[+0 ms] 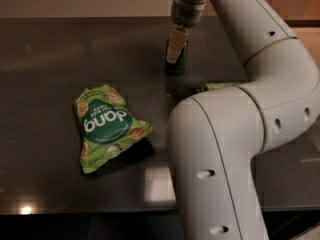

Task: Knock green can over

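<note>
Beige gripper (175,53) at dk green can (179,65) — brt green bag (107,126).

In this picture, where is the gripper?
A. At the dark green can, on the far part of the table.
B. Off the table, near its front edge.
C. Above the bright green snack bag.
A: the gripper is right at the green can, on the far part of the table, well apart from the bright green snack bag.

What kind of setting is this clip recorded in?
Probably a break-room or kitchenette counter: a dark countertop, a green snack bag lying on it, and a green can, with the robot's hand right at it.
</note>
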Robot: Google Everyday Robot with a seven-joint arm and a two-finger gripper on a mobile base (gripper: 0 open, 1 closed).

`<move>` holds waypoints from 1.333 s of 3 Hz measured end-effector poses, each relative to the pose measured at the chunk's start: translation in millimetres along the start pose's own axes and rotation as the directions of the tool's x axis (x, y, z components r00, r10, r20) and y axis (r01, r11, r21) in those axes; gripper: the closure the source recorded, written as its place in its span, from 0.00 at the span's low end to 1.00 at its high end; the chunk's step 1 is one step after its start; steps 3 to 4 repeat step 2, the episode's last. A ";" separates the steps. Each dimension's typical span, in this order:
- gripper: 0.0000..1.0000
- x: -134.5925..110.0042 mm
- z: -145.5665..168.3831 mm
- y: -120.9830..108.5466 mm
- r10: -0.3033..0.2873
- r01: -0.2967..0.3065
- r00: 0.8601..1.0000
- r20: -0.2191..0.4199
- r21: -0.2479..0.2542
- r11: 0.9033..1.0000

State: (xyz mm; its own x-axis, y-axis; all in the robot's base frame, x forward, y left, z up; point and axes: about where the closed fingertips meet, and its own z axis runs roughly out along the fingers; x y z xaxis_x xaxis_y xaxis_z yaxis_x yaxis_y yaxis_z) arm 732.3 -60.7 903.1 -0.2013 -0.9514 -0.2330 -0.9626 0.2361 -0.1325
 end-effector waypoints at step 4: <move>0.00 -12.3 17.2 -6.3 -0.056 0.056 0.998 -0.004 0.020 0.998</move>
